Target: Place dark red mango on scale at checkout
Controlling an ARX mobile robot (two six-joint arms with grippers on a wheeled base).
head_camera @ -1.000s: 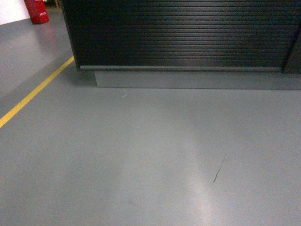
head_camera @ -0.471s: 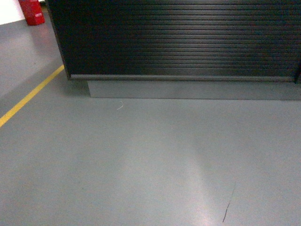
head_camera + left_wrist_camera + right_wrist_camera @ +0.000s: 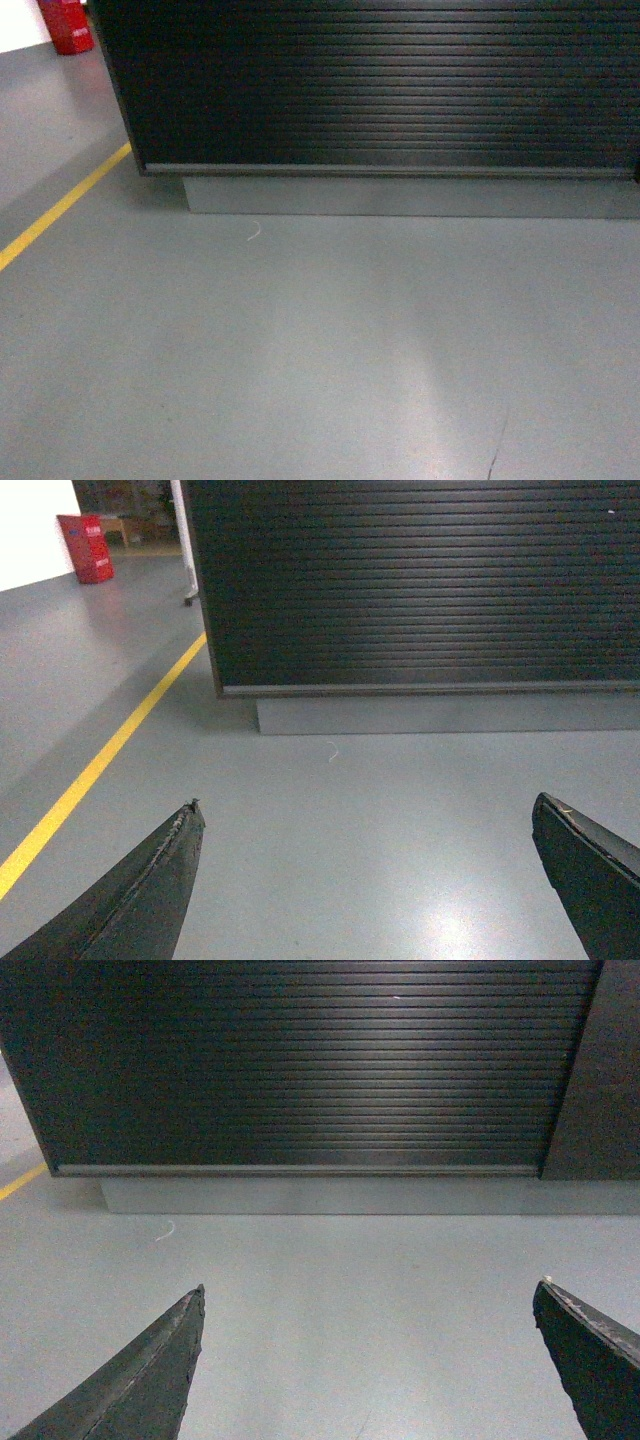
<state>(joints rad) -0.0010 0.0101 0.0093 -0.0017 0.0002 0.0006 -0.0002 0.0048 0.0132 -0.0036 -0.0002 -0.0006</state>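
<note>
- Left claw [image 3: 365, 880] and right claw [image 3: 368, 1360] are seen spread wide, nothing gripped.
- Grey floor [image 3: 320, 350], yellow line [image 3: 60, 205] at 9 o'clock.
- Checkout [image 3: 380, 90] at 12; mango can't be spotted anywhere.

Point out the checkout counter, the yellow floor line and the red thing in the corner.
checkout [image 3: 380, 90]: head view, on its ribbed front panel.
yellow floor line [image 3: 95, 770]: left wrist view, midway along the stripe.
red object [image 3: 66, 25]: head view, on its visible front face, top left.
</note>
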